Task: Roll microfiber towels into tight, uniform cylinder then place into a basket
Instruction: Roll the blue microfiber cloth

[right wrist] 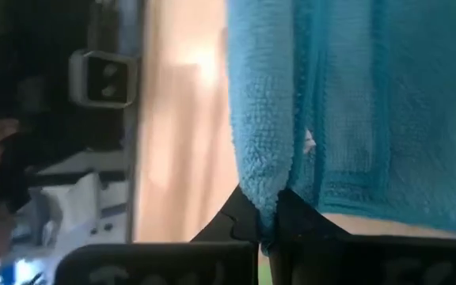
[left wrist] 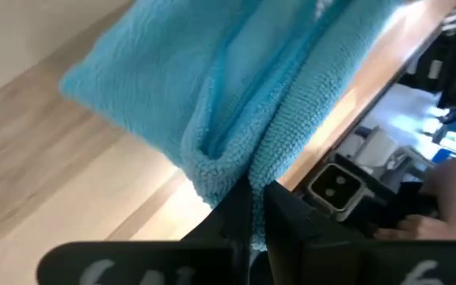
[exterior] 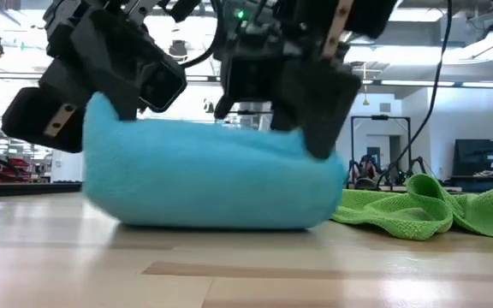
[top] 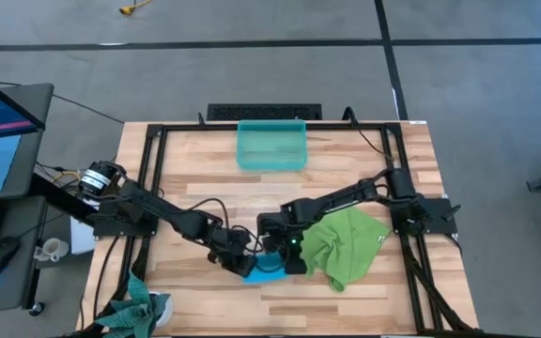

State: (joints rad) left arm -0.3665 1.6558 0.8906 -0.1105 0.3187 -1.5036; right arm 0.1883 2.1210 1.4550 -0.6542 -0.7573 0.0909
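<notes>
Blue terry is pinched in both claws: the left gripper point(left wrist: 250, 207) and right gripper point(right wrist: 269, 214) each clamp an edge of the rolled blue towel point(exterior: 212, 175), low centre of the high view. Rightward lies the green towel point(top: 346, 244); the basket point(top: 271, 145) sits upper centre.

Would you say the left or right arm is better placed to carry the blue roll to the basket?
Right, probably: both the left gripper and the right gripper pinch the blue towel, but the right arm reaches in from nearer the basket.
</notes>
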